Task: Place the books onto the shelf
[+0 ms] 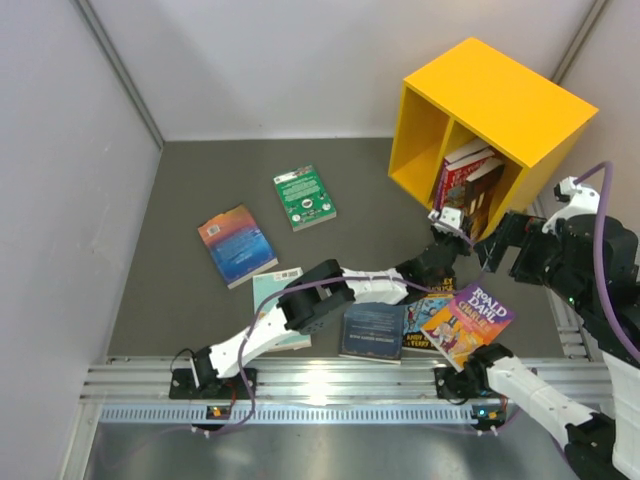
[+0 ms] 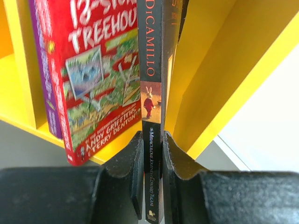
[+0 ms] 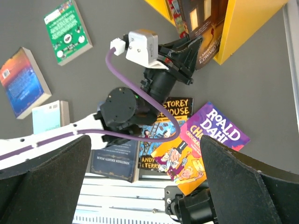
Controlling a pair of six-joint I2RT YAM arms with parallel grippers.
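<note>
Grey mat [image 1: 200, 170] covers the table, with the yellow shelf [image 1: 520, 100] at the far right, its two compartments facing the arms. In the right compartment stand a purple book [image 2: 42, 70] and a red "Treehouse" book [image 2: 93, 79]. Beside them a black DiCamillo paperback [image 2: 152, 70] juts out, its spine pinched between the nearly closed fingers of the left gripper [image 2: 152, 144]. The right gripper [image 3: 145, 140] hovers spread wide, holding nothing. Loose books lie flat on the mat: green [image 1: 304, 197], orange-blue [image 1: 238, 245], dark blue [image 1: 372, 330] and Roald Dahl [image 1: 468, 322].

Robot lab cell, white panel walls [image 1: 60, 200], grey mat [image 1: 190, 190], alu mounting rail [image 1: 340, 378]
</note>
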